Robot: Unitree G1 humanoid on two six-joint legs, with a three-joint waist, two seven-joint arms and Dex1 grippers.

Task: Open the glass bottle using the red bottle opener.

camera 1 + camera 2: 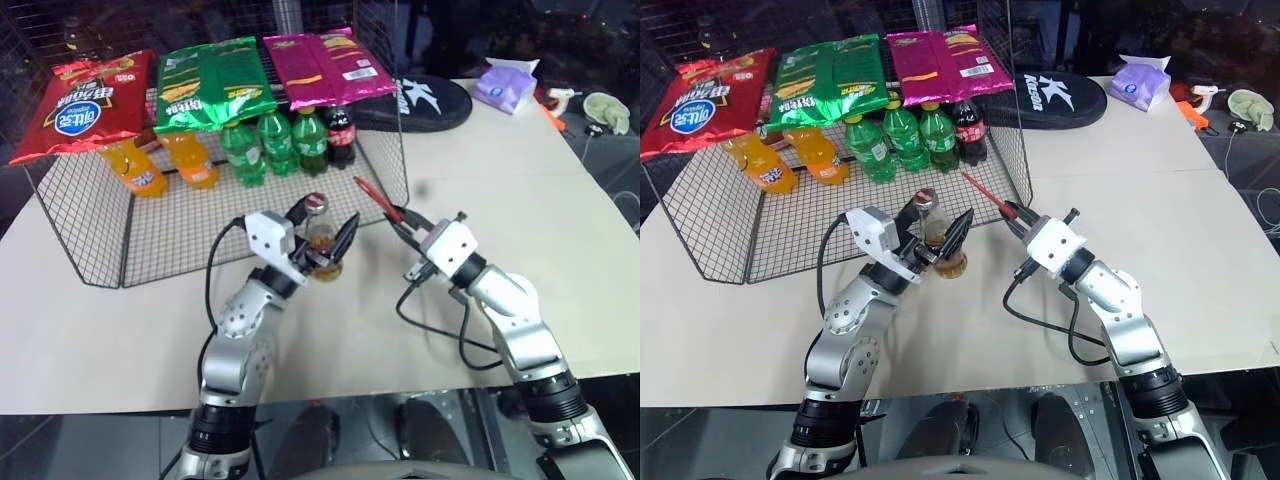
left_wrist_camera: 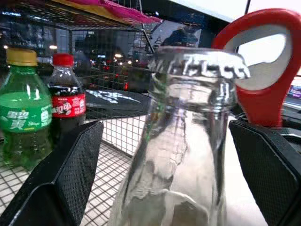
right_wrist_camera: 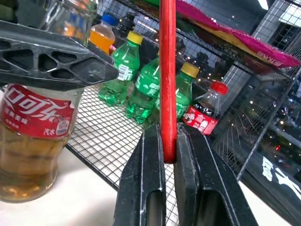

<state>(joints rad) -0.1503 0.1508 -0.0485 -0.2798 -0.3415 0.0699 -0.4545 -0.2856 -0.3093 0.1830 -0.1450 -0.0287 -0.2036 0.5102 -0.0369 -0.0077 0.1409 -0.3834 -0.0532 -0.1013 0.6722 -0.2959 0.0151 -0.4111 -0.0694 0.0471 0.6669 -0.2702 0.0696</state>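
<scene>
Bottle front and centre: the glass bottle [image 1: 320, 238] stands upright on the table just in front of the wire basket [image 1: 90, 250], red cap on top, amber liquid low inside. My left gripper [image 1: 322, 240] brackets it, fingers spread wide on either side; from the left wrist view there's daylight between each pad and the glass, so I'd say I'm not clamping it now.

My right gripper [image 1: 402, 222] sits just to the bottle's right, fingers pressed tight on the handle of the red bottle opener [image 1: 375, 200]. The opener's long axis runs away from that gripper toward the basket, slanting up past the bottle's right side. Its ring head [image 2: 263, 61] shows right beside the cap [image 2: 202, 63], at cap height but not hooked under the rim. The right arm carries the tool; the head needs to come left onto that cap, and I reckon the bottle wants steadying first.
</scene>
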